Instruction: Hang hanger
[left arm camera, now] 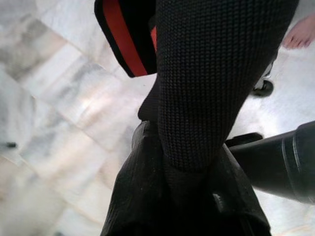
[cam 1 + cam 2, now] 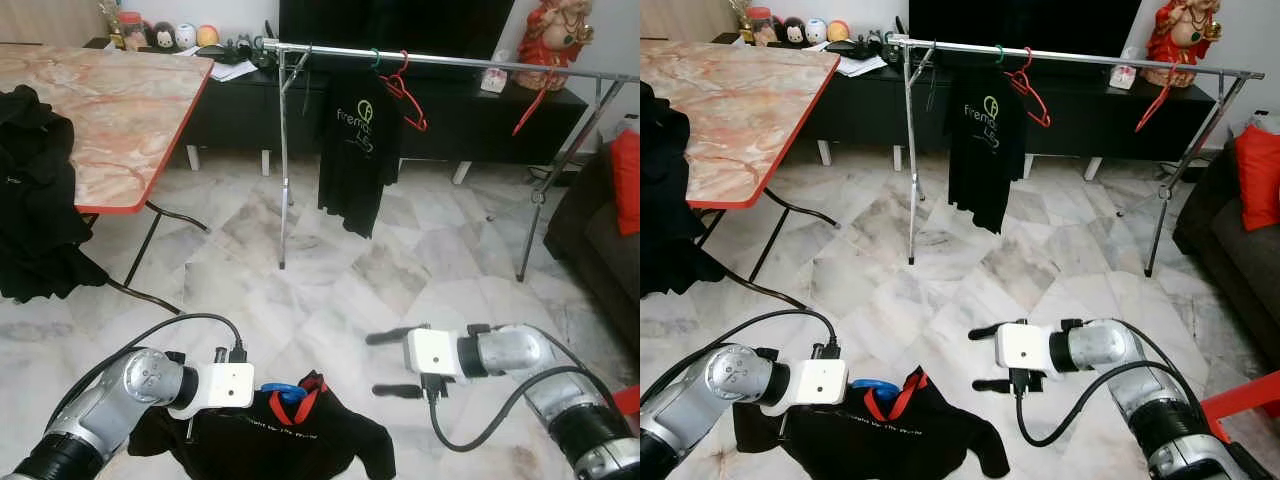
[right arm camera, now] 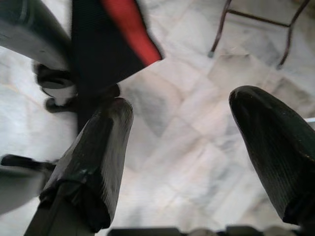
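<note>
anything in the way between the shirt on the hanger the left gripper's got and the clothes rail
Nothing visible does. The left gripper holds the blue hanger with its black shirt low, and only bare marble floor lies ahead to the rail; the table stands off left.

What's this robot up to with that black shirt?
The robot's left gripper holds a black shirt on a blue hanger, low over the marble floor. Its right gripper hovers beside the shirt with jaws open and empty. Ahead stands a metal clothes rail, where another black shirt and red hangers already hang. The held shirt isn't hung yet.
</note>
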Motion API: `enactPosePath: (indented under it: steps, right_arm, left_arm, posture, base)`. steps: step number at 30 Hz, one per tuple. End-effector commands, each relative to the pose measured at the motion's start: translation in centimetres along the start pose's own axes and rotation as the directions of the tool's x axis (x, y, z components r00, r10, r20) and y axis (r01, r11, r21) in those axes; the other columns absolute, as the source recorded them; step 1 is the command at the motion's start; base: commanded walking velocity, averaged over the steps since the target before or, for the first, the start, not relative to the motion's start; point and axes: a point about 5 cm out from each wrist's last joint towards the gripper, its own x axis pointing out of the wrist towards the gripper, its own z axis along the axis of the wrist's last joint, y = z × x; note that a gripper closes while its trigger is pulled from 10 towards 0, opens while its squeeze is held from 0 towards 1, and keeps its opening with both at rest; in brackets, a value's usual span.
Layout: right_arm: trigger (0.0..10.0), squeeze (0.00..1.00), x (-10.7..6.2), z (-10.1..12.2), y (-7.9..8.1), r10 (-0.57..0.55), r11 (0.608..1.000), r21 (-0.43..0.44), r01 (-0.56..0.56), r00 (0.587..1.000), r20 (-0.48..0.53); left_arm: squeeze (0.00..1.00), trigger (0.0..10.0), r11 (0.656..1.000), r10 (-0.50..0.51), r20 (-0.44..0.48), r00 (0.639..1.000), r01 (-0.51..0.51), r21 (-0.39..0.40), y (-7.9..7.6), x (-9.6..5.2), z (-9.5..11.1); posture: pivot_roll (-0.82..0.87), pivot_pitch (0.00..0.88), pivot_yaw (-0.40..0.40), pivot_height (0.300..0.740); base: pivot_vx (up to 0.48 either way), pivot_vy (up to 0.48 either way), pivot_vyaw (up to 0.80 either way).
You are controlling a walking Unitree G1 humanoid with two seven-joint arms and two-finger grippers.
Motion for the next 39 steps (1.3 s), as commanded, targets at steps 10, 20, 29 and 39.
enactPosePath:
  steps: [10,20,29,39]
  right_arm:
    - [10.0,0.00,0.6,1.1,-0.8,0.068,0.993,-0.101,-0.066,0.997,0.019]
    - [10.0,1.00,0.2,1.1,-0.9,0.128,0.977,-0.173,-0.126,0.992,-0.004]
    - [10.0,0.00,-0.6,-0.5,0.6,0.298,0.913,-0.234,-0.333,0.939,-0.171]
    - [10.0,0.00,0.3,0.3,-0.4,0.227,0.898,-0.343,-0.274,0.958,-0.174]
  left_arm:
    - [0.00,10.0,0.920,0.044,0.044,0.998,-0.058,0.387,2.1,0.1,2.8]
    - [0.00,10.0,0.847,0.061,0.053,0.997,-0.079,0.526,2.5,0.4,3.2]
    - [0.00,10.0,0.806,0.087,0.092,0.992,-0.124,0.578,2.7,0.9,3.8]
    - [0.00,10.0,0.770,0.095,0.118,0.988,-0.148,0.621,2.8,1.3,4.3]
  posture:
    - [0.00,0.000,-0.102,0.740]
    - [0.00,0.000,-0.100,0.740]
    - [0.00,0.000,-0.110,0.740]
    - [0.00,0.000,-0.115,0.740]
  base:
    - [0.000,0.000,0.00]
    - [0.000,0.000,0.00]
    - [0.000,0.000,0.00]
    - [0.000,0.000,0.00]
